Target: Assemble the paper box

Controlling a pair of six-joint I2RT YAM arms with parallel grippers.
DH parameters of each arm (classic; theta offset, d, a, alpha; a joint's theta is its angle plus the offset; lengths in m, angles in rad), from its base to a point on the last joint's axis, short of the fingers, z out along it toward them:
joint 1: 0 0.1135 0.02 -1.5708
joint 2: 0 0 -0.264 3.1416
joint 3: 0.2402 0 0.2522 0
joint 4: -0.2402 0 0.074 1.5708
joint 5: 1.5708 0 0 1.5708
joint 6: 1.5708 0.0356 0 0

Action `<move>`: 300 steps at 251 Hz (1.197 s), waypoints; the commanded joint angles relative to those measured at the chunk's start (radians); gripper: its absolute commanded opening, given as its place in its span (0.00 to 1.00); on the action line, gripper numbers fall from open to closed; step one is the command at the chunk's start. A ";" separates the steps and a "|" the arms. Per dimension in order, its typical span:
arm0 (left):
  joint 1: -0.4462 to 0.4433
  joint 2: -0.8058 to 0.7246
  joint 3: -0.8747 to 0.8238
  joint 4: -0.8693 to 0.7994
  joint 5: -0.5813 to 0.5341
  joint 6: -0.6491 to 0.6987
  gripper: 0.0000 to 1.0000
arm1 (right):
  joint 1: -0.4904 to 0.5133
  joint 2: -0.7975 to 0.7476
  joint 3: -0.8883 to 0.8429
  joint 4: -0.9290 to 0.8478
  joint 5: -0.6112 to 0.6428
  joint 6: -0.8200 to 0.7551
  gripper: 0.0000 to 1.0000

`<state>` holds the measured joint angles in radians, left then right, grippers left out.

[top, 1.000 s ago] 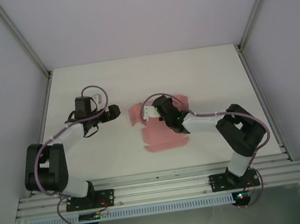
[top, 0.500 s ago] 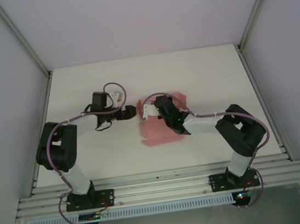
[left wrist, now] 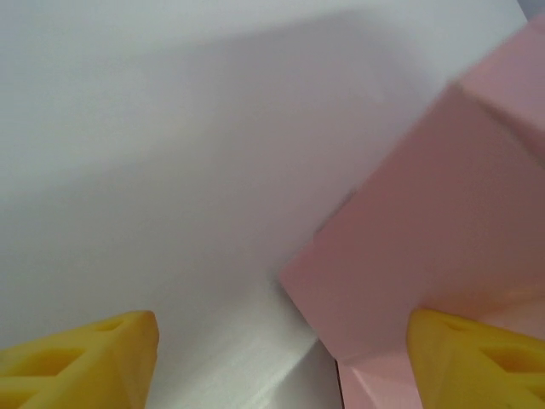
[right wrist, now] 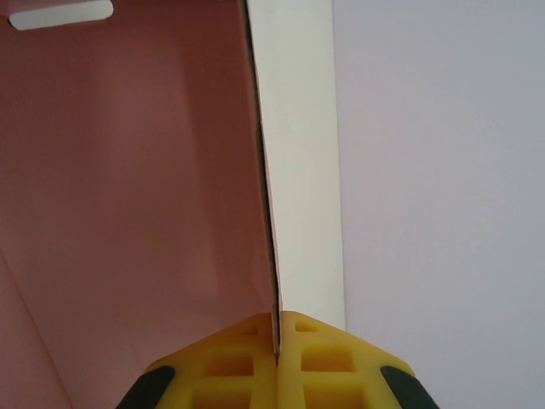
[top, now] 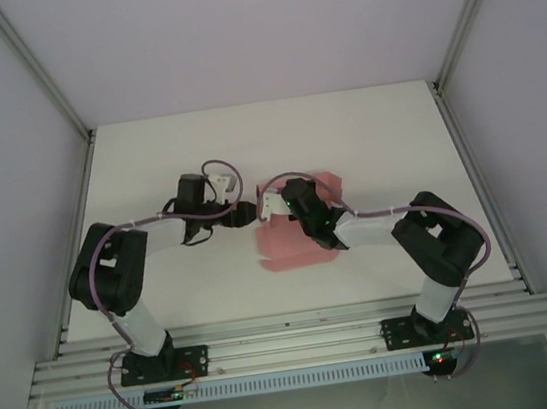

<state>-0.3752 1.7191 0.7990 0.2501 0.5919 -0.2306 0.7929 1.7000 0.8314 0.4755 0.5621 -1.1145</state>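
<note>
The paper box (top: 296,251) is a salmon-pink die-cut sheet lying partly folded in the middle of the white table. My right gripper (top: 272,205) is over its far left part. In the right wrist view that gripper (right wrist: 277,337) is shut on the thin edge of an upright pink panel, with the cream table top seen beyond it. My left gripper (top: 246,214) reaches in from the left to the sheet's left edge. In the left wrist view it (left wrist: 281,362) is open, with a raised corner of the pink paper (left wrist: 426,221) between its yellow fingertips (left wrist: 85,362), closer to the right one.
The white table (top: 375,131) has bare room left, right and behind the sheet. Aluminium frame posts (top: 71,120) run up both sides, and a ribbed rail (top: 292,341) carries the arm bases along the near edge.
My left arm has swung right and stretched out until its gripper reached the sheet's left edge. The sheet's left flap has been drawn in toward the right gripper, which has barely moved.
</note>
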 commanded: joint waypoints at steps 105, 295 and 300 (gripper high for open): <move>-0.019 -0.021 0.020 0.112 0.129 0.093 0.65 | 0.026 -0.026 0.027 -0.047 0.007 0.069 0.00; -0.194 -0.042 -0.129 0.342 -0.422 0.157 0.34 | 0.067 -0.056 0.015 -0.150 0.021 0.219 0.01; -0.194 -0.042 -0.126 0.347 -0.420 0.159 0.32 | 0.068 -0.060 0.016 -0.162 0.014 0.224 0.01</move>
<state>-0.5652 1.6810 0.6788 0.5274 0.2489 -0.1047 0.8402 1.6733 0.8406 0.3725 0.6170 -0.9562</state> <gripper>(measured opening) 0.358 0.061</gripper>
